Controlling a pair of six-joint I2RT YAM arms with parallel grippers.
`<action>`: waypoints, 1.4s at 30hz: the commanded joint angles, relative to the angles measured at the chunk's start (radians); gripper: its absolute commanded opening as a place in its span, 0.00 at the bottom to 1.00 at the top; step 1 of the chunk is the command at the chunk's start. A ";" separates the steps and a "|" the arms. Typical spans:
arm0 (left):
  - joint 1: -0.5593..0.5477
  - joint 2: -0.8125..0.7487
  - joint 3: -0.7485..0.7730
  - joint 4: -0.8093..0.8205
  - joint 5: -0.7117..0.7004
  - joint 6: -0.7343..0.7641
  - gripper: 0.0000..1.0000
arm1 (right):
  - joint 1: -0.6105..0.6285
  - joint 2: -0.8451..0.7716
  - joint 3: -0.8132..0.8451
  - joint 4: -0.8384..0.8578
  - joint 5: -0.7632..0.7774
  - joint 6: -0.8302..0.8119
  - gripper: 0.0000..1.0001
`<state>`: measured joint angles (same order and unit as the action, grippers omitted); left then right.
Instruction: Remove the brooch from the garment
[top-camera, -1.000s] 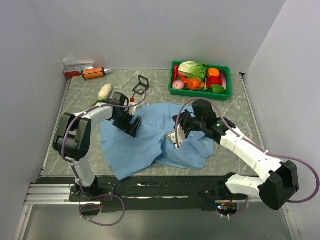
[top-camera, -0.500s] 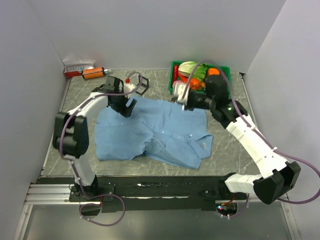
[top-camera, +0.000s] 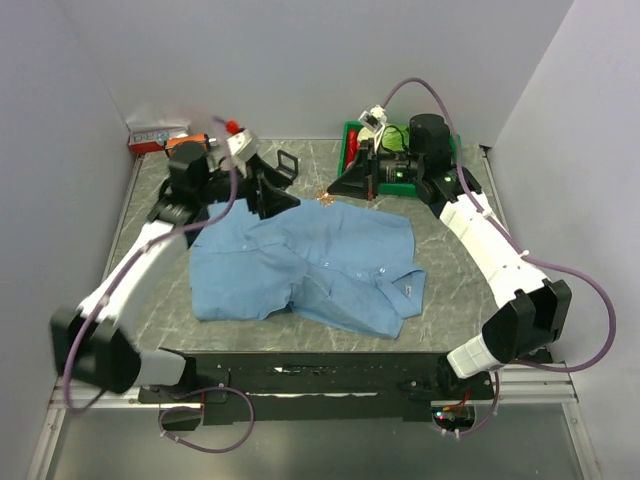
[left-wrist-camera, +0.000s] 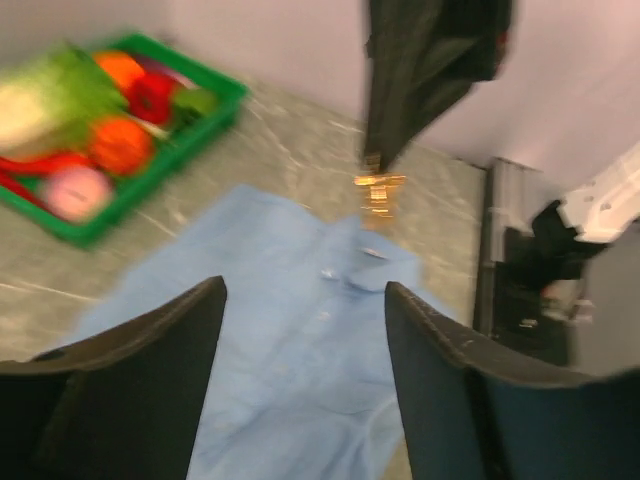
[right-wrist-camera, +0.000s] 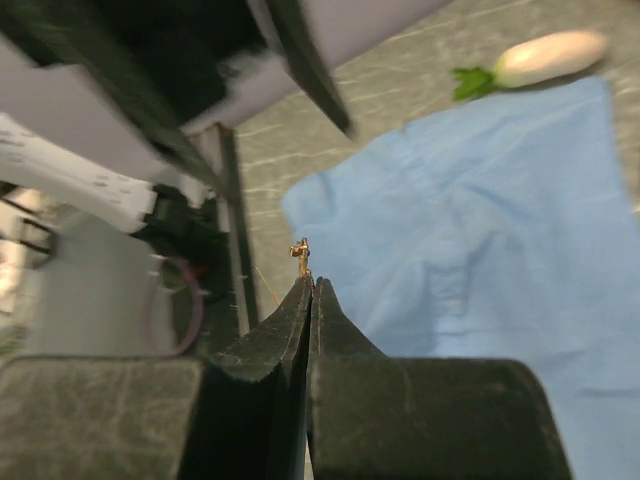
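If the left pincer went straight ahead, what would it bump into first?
Probably the blue shirt, spread right ahead of the left pincer, though depth is unclear.

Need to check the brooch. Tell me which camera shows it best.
Left wrist: the brooch hangs largest, though blurred, under the right gripper's fingers. Right wrist shows it tiny at those fingertips; top external, a coppery speck.

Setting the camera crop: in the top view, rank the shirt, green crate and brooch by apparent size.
1. shirt, by far the largest.
2. green crate, mostly hidden behind the right arm, yet clearly bigger than the last.
3. brooch, a tiny speck.
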<state>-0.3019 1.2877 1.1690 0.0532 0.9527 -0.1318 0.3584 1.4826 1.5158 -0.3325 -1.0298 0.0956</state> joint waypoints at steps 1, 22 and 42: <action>-0.019 0.157 0.089 0.007 0.198 -0.178 0.69 | -0.044 -0.016 -0.025 0.197 -0.119 0.246 0.00; -0.034 0.223 0.162 0.201 0.293 -0.354 0.61 | -0.055 0.027 -0.085 0.402 -0.115 0.383 0.00; -0.066 0.321 0.189 0.381 0.310 -0.505 0.48 | -0.053 0.016 -0.121 0.412 -0.116 0.372 0.00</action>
<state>-0.3611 1.6028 1.3033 0.3626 1.2346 -0.6086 0.3050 1.5135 1.3979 0.0349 -1.1484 0.4744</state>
